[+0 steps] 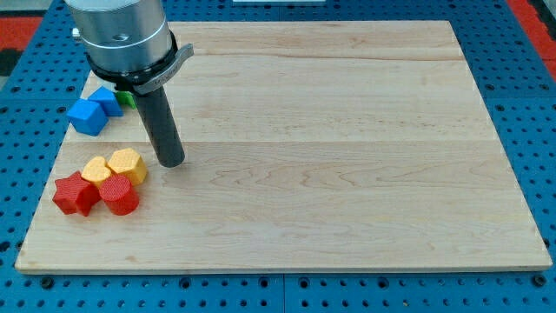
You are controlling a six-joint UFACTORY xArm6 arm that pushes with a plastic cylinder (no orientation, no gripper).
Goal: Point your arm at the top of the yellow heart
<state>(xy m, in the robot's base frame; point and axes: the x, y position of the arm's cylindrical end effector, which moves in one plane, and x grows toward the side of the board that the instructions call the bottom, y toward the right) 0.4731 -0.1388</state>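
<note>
One wooden table (pixel 347 156) is seen on a blue pegboard (pixel 521 35). No hand is fitted – only a dark rod, with my tip (pixel 171 162) set down near the left edge, just beside the yellow hexagon block (pixel 127 164). Two yellow blocks are counted – the yellow heart (pixel 95 169) touches that hexagon. Two red blocks (pixel 76 193) (pixel 119 196), two blue blocks (pixel 87 116) (pixel 108 99) and one green block (pixel 127 98), partly hidden, lie along the left edge.

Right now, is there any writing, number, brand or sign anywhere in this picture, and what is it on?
None that can be read.
The light wooden board is bare.
The blue blocks, yellow blocks and red blocks carry no marks.
My dark rod's tip and the silver metal arm housing show no label.
</note>
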